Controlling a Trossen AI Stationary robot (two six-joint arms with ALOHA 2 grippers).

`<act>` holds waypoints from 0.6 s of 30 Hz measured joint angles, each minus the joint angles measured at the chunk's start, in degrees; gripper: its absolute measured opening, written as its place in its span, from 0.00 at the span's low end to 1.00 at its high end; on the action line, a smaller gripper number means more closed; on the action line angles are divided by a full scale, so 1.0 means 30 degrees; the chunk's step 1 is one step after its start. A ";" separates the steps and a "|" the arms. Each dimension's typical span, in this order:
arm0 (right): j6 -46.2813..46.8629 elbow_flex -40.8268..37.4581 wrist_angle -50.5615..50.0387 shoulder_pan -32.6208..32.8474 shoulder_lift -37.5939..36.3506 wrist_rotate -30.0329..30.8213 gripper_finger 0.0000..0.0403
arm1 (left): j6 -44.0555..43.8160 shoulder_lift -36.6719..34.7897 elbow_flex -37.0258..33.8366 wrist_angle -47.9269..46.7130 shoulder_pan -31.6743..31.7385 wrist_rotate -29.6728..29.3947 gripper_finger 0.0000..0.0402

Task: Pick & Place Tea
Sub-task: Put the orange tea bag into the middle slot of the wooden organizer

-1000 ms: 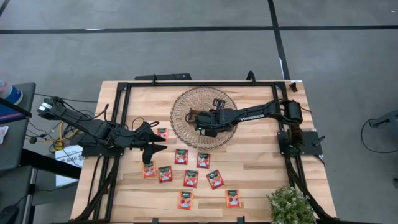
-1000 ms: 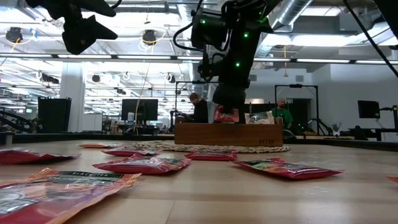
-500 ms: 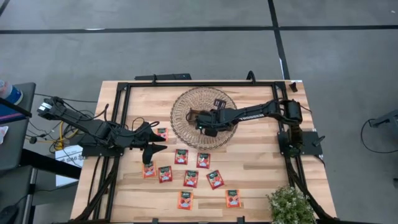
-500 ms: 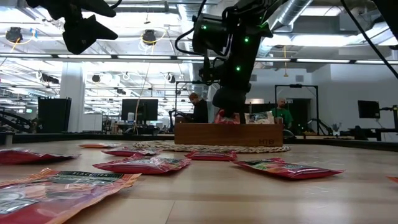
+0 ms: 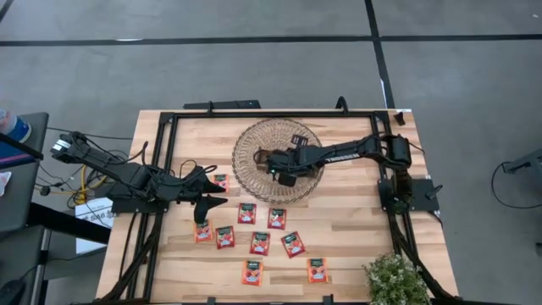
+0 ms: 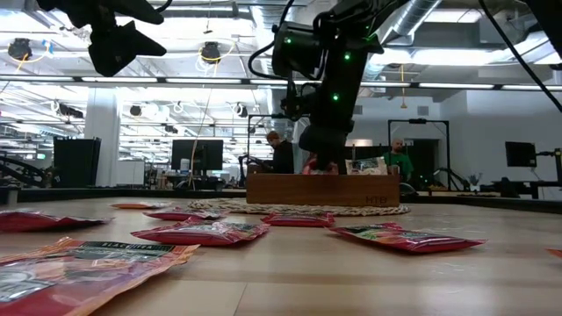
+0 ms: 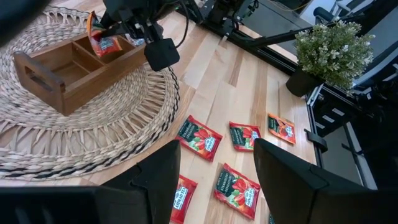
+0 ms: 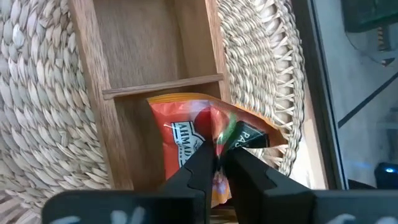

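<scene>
A brown wooden tray [image 5: 279, 161] with three compartments rests on a round woven mat [image 5: 254, 182] at the table's far middle. My right gripper [image 8: 221, 152] reaches down into the tray's end compartment, shut on a red-orange tea sachet [image 8: 186, 134]. The same sachet [image 7: 106, 45] shows in the left wrist view. A pale sachet [image 6: 369, 165] sticks up from the tray. Several red-orange sachets [image 5: 260, 243] lie flat on the table nearer the front. My left gripper [image 5: 210, 200] hovers open at the table's left, above a sachet [image 5: 203, 230]. My right gripper pinches the sachet's upper edge [image 8: 214, 127] between its two fingers, coming slanting down from above and from the table's right. The sachet stands on edge, tilted, with its lower part inside the tray's end compartment [image 8: 134, 149].
A potted plant [image 5: 394, 280] stands at the table's front right corner. Black frame rails [image 5: 161, 169] run along the table's left, far and right sides. People sit at desks in the room beyond the table [image 6: 281, 154].
My right gripper has tipped a little and sunk slightly with the red-orange sachet. The sachet now sits lower in the tray's compartment, with less of it showing above the tray's wall.
</scene>
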 joint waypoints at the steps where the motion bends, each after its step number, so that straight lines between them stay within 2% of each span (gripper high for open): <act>1: 0.0005 0.0000 0.0017 -0.0016 0.0000 -0.0069 0.10 | 0.0000 0.0000 0.0000 0.0000 0.0003 0.0000 0.49; 12: -0.0318 0.0000 0.0104 -0.0242 0.0000 -0.0278 0.20 | 0.0036 0.0000 0.0000 0.0000 -0.0004 0.0000 0.49; 18: -0.0833 0.0000 0.0097 -0.0235 -0.0008 -0.0275 0.29 | 0.0058 0.0000 0.0000 -0.0002 -0.0001 0.0000 0.49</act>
